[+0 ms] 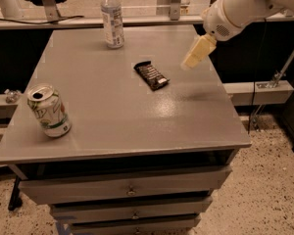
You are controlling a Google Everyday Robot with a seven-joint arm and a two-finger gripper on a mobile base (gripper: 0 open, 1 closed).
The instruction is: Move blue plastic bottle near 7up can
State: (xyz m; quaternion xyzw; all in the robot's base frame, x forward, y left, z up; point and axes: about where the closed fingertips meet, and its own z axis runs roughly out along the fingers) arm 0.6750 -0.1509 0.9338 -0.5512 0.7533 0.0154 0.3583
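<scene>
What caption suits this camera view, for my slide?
Gripper above the table's right side; blue plastic bottle at back, 7up can front-left.

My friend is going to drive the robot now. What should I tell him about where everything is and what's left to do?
Gripper: in the air over the right side of the table, right of the black snack bar, holding nothing.
Blue plastic bottle: upright at the table's far edge, not grasped.
7up can: standing near the front left corner, far from the bottle.
Done: nothing yet.
Left: reach the bottle, grasp it, carry it across and set it down beside the can.
</scene>
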